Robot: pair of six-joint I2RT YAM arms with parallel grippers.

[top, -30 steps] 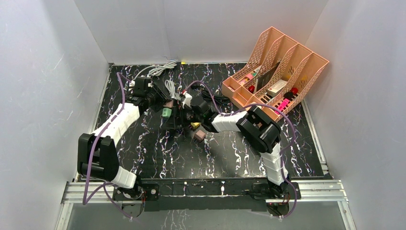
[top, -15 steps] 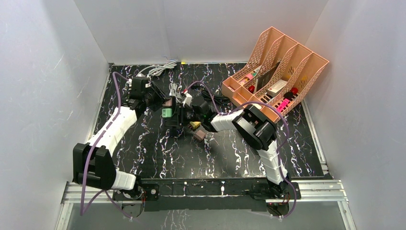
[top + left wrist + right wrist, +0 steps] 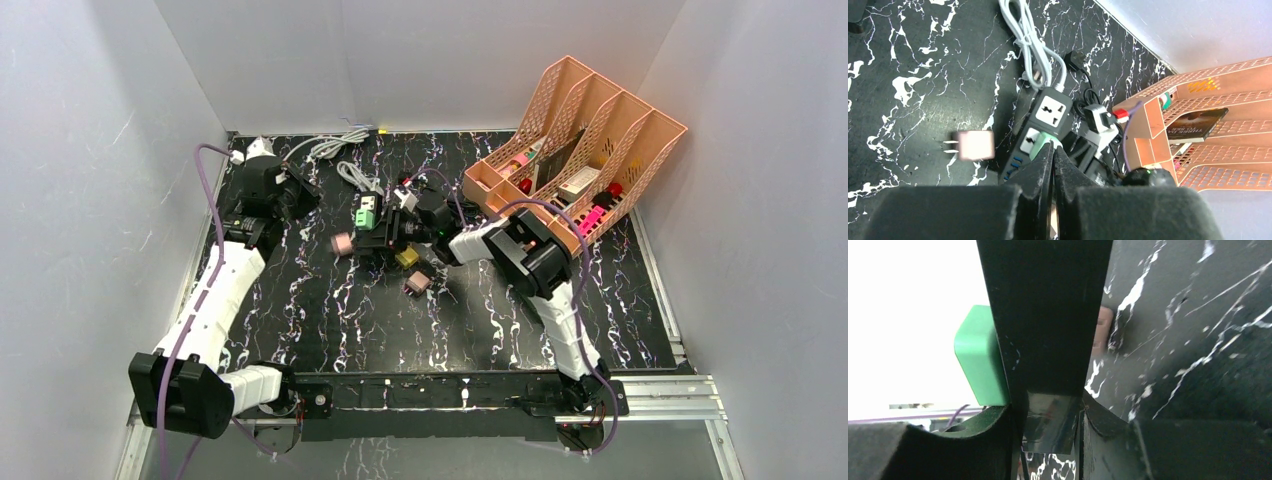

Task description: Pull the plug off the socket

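Clamping power strip (image 3: 1045, 120), right tool (image 3: 1048, 410) covers most; left tool (image 3: 1053, 152) closed, empty; pink plug (image 3: 975, 145) blurred.

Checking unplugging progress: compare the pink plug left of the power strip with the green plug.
The pink plug is out of the power strip; the green plug sits plugged into it. The pink plug's prongs show; the green plug's are hidden. Both are small, blocky plugs.

The left gripper (image 3: 1053, 150) is being held fully closed with nothing between its fingers, off to the left of the power strip (image 3: 1045, 117). The right gripper (image 3: 1048, 425) is being clamped onto that strip, with its forearm being stretched in from the right.
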